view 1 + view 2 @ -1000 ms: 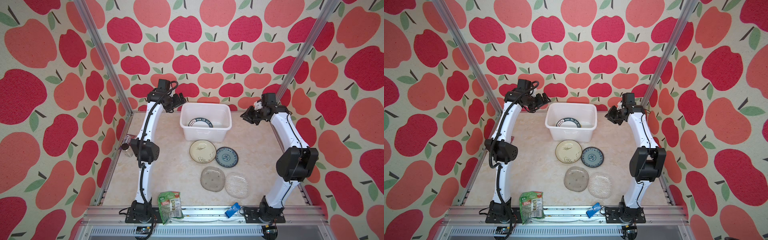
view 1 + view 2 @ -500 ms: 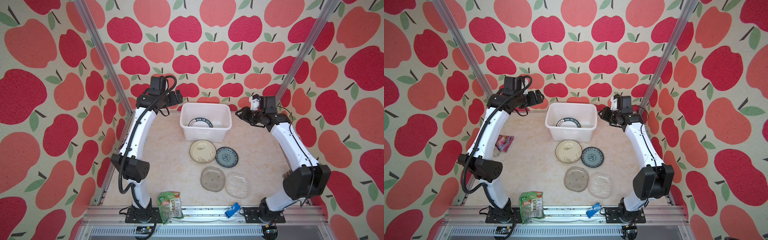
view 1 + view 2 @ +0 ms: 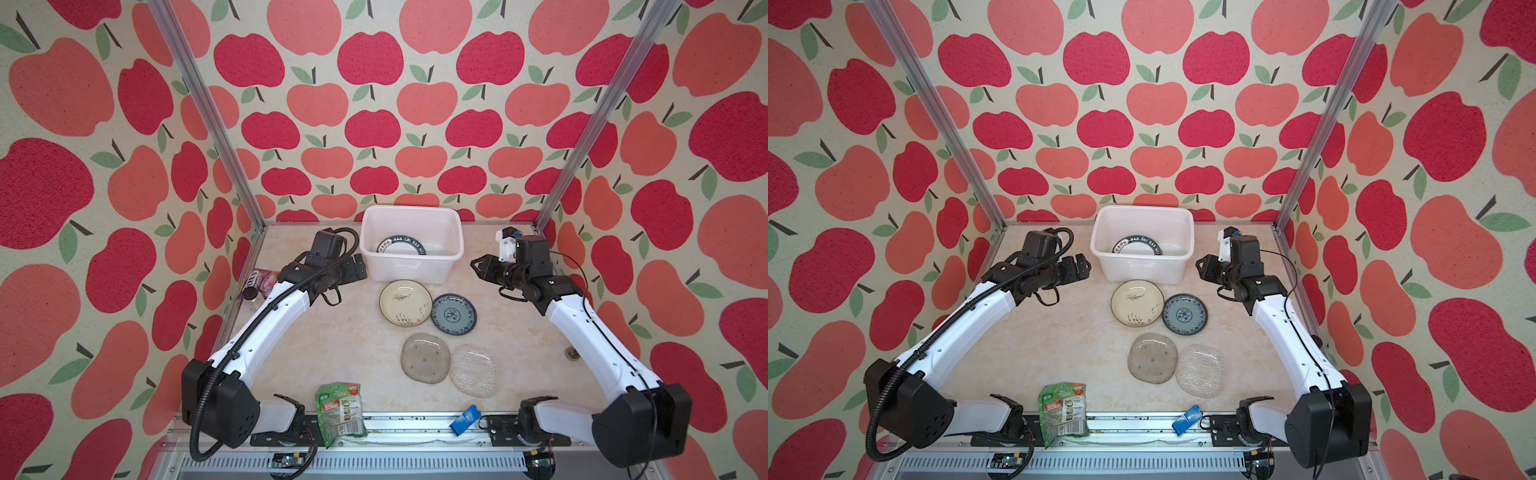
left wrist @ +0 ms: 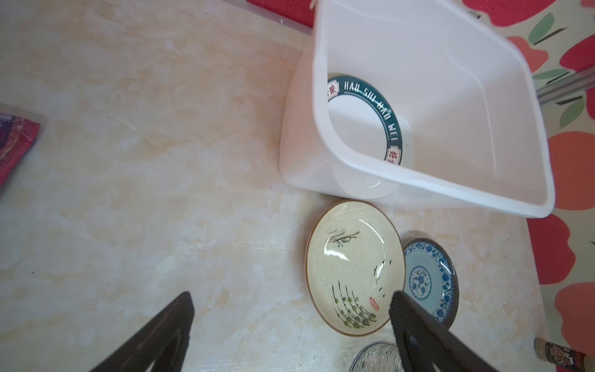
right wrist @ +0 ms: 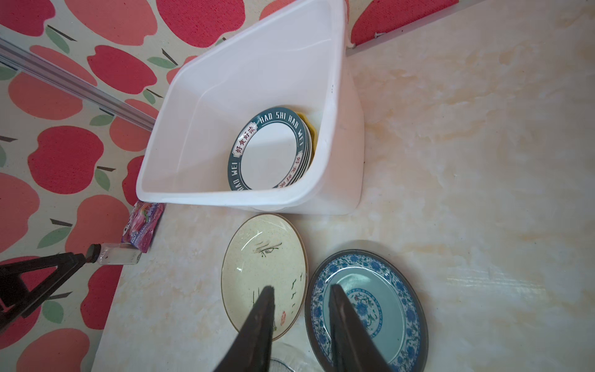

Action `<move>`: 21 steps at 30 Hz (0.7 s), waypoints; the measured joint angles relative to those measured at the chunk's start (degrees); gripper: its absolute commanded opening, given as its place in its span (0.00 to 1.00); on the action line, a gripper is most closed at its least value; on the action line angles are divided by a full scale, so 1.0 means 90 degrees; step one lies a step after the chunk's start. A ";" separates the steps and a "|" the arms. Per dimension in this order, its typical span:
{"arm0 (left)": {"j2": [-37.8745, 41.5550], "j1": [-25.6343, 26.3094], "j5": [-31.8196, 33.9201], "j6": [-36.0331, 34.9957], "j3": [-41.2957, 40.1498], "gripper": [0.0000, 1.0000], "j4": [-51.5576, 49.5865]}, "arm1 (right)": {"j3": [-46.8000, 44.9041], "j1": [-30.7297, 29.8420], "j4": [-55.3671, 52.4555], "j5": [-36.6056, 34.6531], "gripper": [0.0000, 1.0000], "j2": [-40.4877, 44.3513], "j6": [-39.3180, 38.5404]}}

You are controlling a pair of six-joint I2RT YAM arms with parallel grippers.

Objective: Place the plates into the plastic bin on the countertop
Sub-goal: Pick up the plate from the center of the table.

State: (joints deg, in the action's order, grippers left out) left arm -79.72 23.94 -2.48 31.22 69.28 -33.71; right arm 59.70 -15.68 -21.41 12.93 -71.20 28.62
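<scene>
White and faintly translucent, the plastic bin (image 3: 409, 270) stood at the back of the countertop (image 3: 332, 345) holding a stack of lettered plates (image 3: 401, 248) (a yellow rim (image 5: 311, 125) peeked from under them). The cream plate (image 3: 405, 307), blue patterned plate (image 3: 453, 314), grey glass plate (image 3: 424, 358) and clear glass plate (image 3: 473, 370) lay in front of it. The left gripper (image 4: 289, 294) hung beside the bin, spread wide and empty; the right gripper (image 5: 302, 287), on the opposite side, showed only a narrow gap and gripped nothing.

A robot lab test booth. Apple-print walls (image 3: 374, 62) on aluminium rails (image 3: 207, 112) box in a marble-look countertop (image 3: 332, 345).
</scene>
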 measured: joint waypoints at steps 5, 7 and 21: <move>-0.1260 0.0323 -0.0221 0.0243 -0.0146 0.81 0.0160 | -0.0245 -0.0117 -0.0063 -0.0002 0.29 -0.0092 0.0017; -0.1785 0.0355 -0.0347 0.0289 -0.0138 0.72 0.0257 | -0.0245 -0.0243 -0.0102 -0.0051 0.28 -0.0170 0.0012; -0.3070 0.0432 -0.0899 0.0265 0.0357 0.46 0.0704 | -0.0231 -0.0464 -0.0301 -0.0107 0.27 -0.0401 0.0012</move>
State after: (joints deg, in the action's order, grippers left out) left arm -107.35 27.83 -10.57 33.61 72.49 -27.38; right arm 57.63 -19.86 -24.12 11.97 -74.81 28.73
